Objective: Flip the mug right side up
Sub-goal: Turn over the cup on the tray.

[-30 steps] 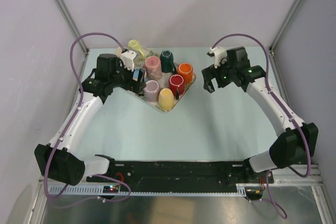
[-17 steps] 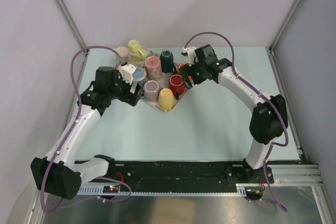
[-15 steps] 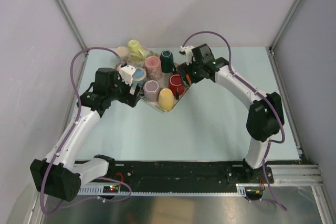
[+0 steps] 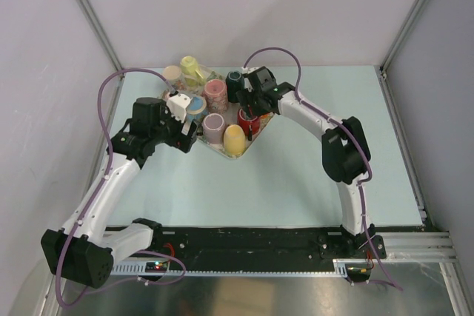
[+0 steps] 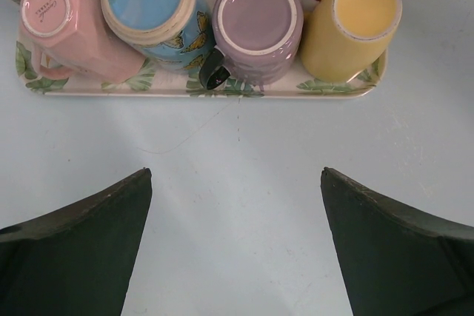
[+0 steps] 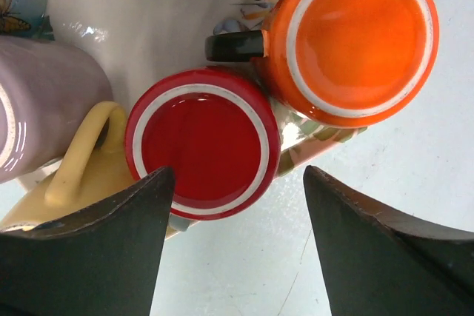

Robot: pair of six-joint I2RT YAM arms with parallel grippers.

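Mugs crowd a tray [image 4: 216, 146] at the table's far middle in the top view, with the right claw [image 4: 250, 106] over the red mug [image 4: 248, 119] and the left claw [image 4: 190, 134] at the tray's left. From the left wrist, the left claw [image 5: 235, 205] is spread wide over bare table, empty. From the right wrist, the right claw [image 6: 237, 177] is spread above the red mug [image 6: 200, 146], seemingly base up against the orange mug [image 6: 355, 42]. It looks like stiff, slick, chippable ceramic, so pinch firmly across its wall.
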